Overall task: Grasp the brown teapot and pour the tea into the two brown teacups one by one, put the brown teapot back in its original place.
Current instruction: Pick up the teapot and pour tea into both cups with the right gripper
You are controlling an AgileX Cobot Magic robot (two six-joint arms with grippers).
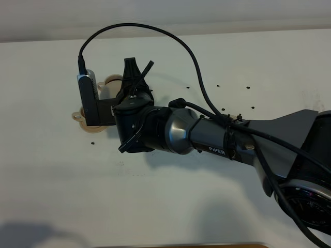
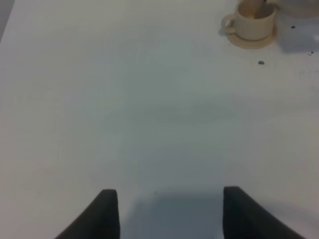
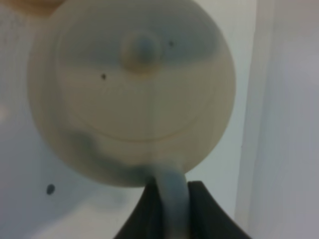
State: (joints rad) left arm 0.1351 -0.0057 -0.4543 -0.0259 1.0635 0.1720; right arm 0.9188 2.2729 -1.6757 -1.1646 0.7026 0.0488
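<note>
In the right wrist view the brown teapot (image 3: 132, 89) fills the frame with its knobbed lid facing the camera. My right gripper (image 3: 169, 194) is shut on its loop handle. In the exterior high view the right arm reaches across to the far left, and the right gripper (image 1: 130, 72) and its camera hide most of the teapot. One brown teacup (image 1: 78, 117) on its saucer peeks out beside the camera. A tan rim (image 1: 111, 81) behind it could be cup or teapot. The left wrist view shows that teacup (image 2: 253, 22) far from my open, empty left gripper (image 2: 169, 216).
The white table (image 1: 170, 201) carries several small dark specks (image 1: 247, 88) behind the arm. A black cable (image 1: 155, 31) loops above the wrist. The right arm's base (image 1: 310, 181) fills the lower right corner.
</note>
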